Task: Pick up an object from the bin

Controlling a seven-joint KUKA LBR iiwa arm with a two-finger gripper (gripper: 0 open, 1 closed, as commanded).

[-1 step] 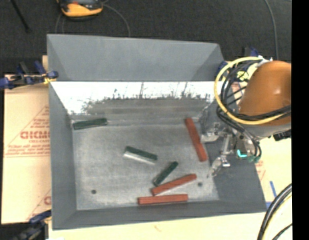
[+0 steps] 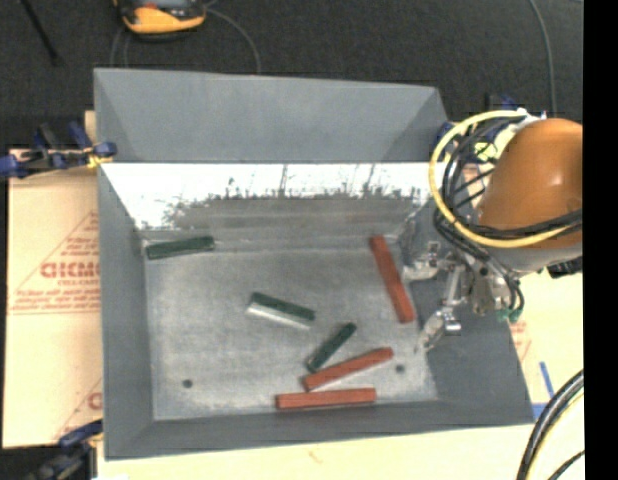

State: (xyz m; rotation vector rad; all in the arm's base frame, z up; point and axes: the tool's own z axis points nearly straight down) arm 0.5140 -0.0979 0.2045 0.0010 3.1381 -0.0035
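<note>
A grey metal bin [image 2: 124, 298] sits on tan cardboard. Inside, from the left: a dark green bar [image 2: 179, 248] at upper left, a green-and-grey bar [image 2: 281, 310] mid-frame, a short dark green bar [image 2: 331, 345], and a tilted red-brown bar [image 2: 349, 367] above a level red-brown bar [image 2: 325, 399]. A steep red-brown bar [image 2: 391, 278] lies right of centre. The gripper [image 2: 439, 323] hangs just right of its lower end. I cannot tell whether the gripper is open or closed.

Grey bin [image 2: 269, 128]; rust-red bars [image 2: 325, 399]; dark green bars [image 2: 180, 248] (one silver-edged).
</note>
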